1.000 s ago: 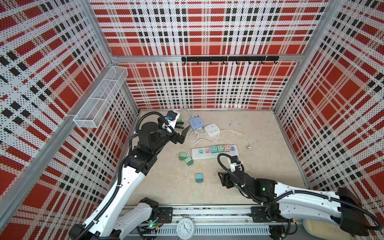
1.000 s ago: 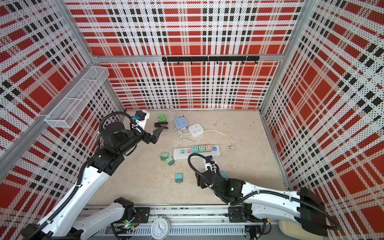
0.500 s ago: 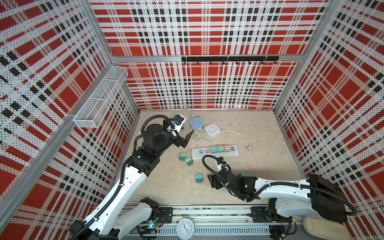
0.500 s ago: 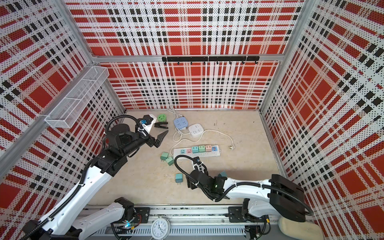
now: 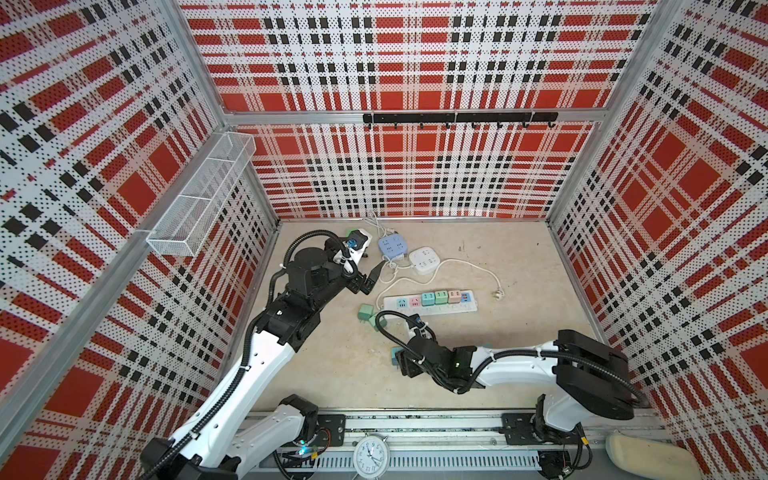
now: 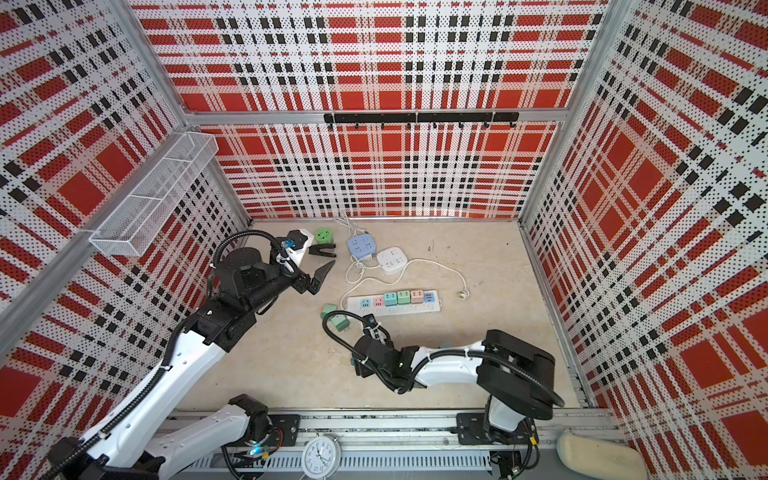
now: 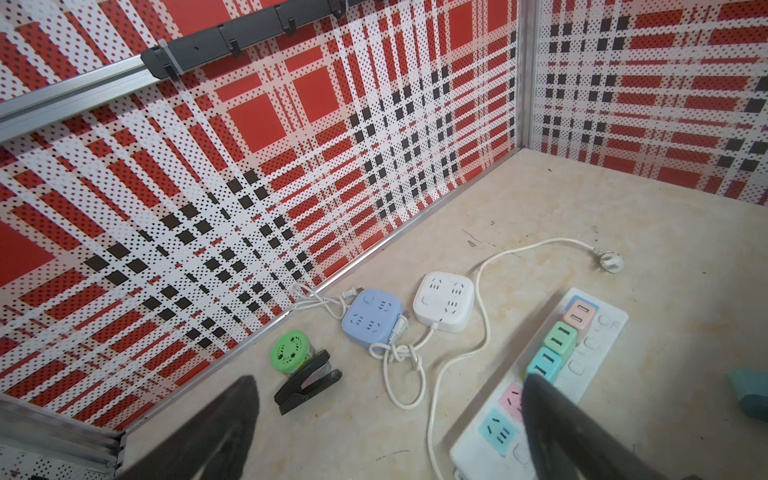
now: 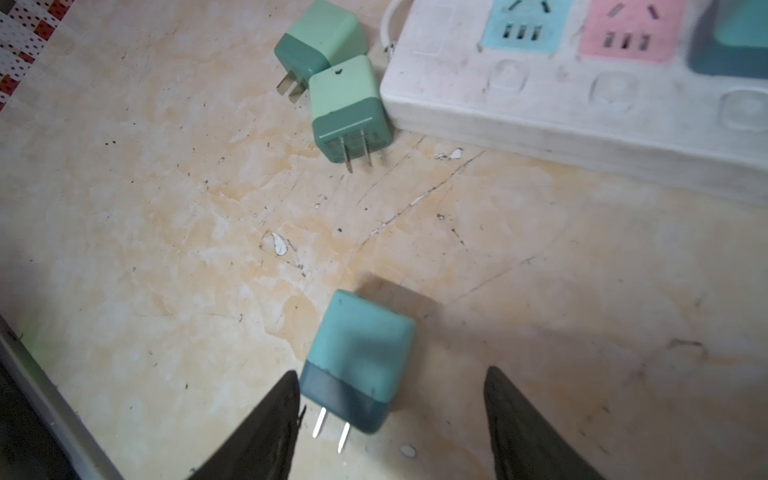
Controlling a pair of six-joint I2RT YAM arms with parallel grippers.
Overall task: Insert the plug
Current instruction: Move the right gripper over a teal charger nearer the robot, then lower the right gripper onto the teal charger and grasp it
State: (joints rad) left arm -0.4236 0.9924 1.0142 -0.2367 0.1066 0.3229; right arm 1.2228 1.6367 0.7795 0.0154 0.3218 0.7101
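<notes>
A loose teal plug [image 8: 361, 357] lies on its side on the floor, prongs pointing toward the wrist camera. My right gripper [image 8: 390, 374] is open and low around it; one finger [image 8: 274, 411] touches its dark base and the other stands well clear. In a top view only a sliver of this plug [image 5: 395, 356] shows beside the right gripper [image 5: 401, 365]. The white power strip [image 5: 430, 308] [image 8: 540, 104] holds several coloured plugs, with a blue and a pink socket free at its left end. My left gripper [image 5: 374, 277] [image 7: 388, 379] hovers wide open and empty near that end.
Two green plugs [image 8: 324, 37] [image 8: 349, 108] lie against the strip's left end. At the back sit a blue socket cube [image 5: 392, 246], a white socket cube [image 5: 424, 261] with looping cables, a green-lidded jar [image 6: 324, 236] and a black clip [image 7: 307, 382]. A wire basket [image 5: 199, 203] hangs on the left wall.
The right arm has swept leftward across the floor and its gripper now straddles the teal plug. The left gripper has shifted only slightly.
</notes>
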